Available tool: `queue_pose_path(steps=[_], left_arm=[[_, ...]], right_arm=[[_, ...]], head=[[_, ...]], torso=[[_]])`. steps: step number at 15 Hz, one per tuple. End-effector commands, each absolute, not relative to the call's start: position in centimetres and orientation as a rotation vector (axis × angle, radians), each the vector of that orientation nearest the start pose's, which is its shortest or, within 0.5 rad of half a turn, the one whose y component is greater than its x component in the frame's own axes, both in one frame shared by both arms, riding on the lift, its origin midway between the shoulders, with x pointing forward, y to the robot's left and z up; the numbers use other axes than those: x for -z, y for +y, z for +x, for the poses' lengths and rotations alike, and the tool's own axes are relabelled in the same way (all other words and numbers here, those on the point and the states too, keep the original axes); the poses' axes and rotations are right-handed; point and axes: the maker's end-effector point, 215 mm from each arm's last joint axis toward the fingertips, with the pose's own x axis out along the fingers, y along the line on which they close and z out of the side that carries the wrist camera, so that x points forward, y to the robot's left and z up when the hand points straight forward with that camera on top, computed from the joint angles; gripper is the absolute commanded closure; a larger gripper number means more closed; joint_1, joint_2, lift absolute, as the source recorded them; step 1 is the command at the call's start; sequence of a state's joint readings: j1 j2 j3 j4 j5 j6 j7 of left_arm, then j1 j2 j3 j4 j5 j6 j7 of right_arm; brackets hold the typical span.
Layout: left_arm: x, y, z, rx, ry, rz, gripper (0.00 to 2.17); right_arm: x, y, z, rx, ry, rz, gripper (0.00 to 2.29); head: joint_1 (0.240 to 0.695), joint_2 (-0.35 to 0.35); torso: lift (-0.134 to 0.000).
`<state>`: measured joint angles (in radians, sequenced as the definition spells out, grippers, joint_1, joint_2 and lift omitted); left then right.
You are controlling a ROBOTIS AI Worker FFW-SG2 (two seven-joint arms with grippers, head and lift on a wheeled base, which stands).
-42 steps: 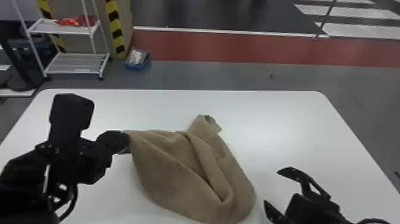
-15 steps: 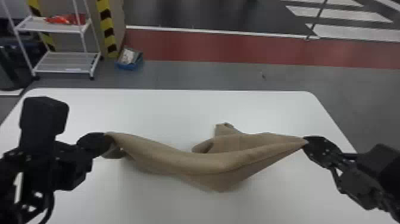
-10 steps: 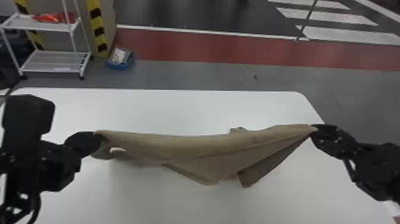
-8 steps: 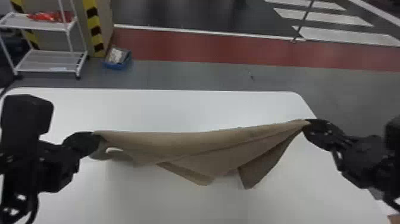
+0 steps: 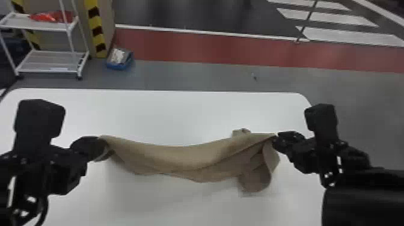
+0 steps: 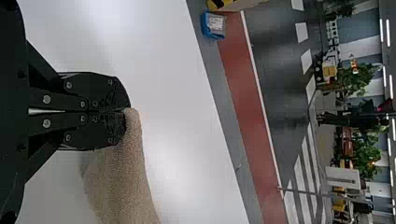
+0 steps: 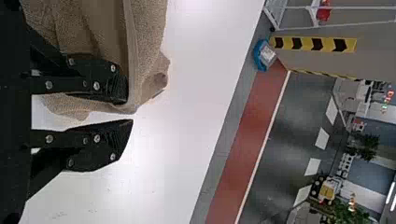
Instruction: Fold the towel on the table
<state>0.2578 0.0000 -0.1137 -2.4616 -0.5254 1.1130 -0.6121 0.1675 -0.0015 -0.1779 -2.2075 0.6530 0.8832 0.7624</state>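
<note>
The tan towel [image 5: 186, 156] is stretched sideways above the table, sagging in the middle, with a loose fold hanging near its right end. My left gripper [image 5: 97, 147] is at its left end; in the left wrist view the left gripper [image 6: 125, 111] is shut on a corner of the towel [image 6: 126, 177]. At the towel's right end is my right gripper [image 5: 276, 142]. The right wrist view has the right gripper [image 7: 129, 108] open, the towel [image 7: 149, 42] lying against one finger and a gap before the other finger.
The white table [image 5: 168, 117] lies beneath the towel and both arms. Beyond its far edge, a white shelf cart [image 5: 48, 60] and a blue bin [image 5: 120, 58] stand on the floor at the back left.
The right gripper went from the table's near side to the towel's right end, and the bunched towel was drawn out sideways. Lately that gripper came left, and the towel's right part slackened.
</note>
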Motion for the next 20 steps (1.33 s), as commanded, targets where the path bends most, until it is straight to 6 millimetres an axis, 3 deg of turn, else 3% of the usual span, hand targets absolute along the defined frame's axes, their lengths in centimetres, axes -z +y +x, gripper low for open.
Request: queue_pose_path(steps=[1,4,7,15,20], left_arm=[[33.2,18.1,44.3,0.303,0.539,0.184,1.68],[33.5,18.1,44.3,0.304,0.544,0.184,1.68],[33.8,17.5,44.3,0.315,0.55,0.183,1.68],[34.2,17.8,43.9,0.315,0.558,0.18,1.68],[34.2,17.9,43.9,0.314,0.555,0.179,1.68]], right_arm=[[37.4,-31.1,44.8,-0.159,0.613,-0.289,0.01],[36.9,-29.1,40.6,-0.234,0.602,-0.277,0.07],[37.5,-27.0,37.7,-0.348,0.644,-0.286,0.09],[40.4,-22.0,37.9,-0.481,0.783,-0.515,0.22],[43.0,-21.8,38.1,-0.49,0.86,-0.584,0.29]], head=[[0.695,-0.168],[0.695,-0.162],[0.695,-0.139],[0.695,-0.082],[0.695,-0.056]], torso=[[-0.125],[-0.125],[-0.125],[-0.125],[-0.125]])
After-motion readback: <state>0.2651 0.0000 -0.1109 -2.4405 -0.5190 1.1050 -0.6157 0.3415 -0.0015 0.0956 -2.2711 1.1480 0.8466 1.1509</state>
